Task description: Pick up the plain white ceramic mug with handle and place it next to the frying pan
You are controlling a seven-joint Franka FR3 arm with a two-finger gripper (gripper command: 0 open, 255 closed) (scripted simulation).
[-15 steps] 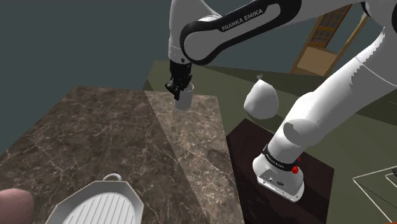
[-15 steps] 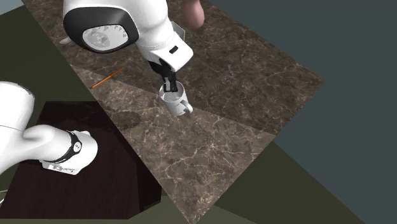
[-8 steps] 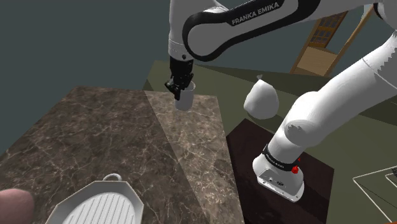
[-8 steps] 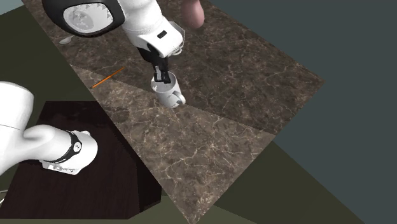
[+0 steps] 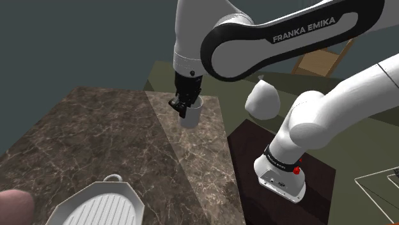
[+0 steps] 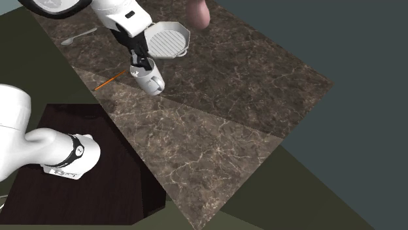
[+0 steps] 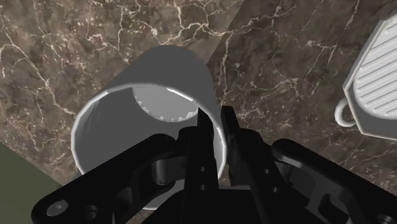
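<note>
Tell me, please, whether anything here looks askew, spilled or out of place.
Only the white mug looks askew: it hangs tilted from the pincer, which is shut on one side of its rim, over the dark veined countertop. Nothing looks spilled or damaged.

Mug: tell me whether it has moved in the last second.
Yes. Held by the end effector, the mug has travelled across the counter toward the pencil and frying pan in the second exterior view.

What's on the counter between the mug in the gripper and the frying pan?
Nothing. The wrist view shows bare marble counter between the mug and the frying pan.
</note>
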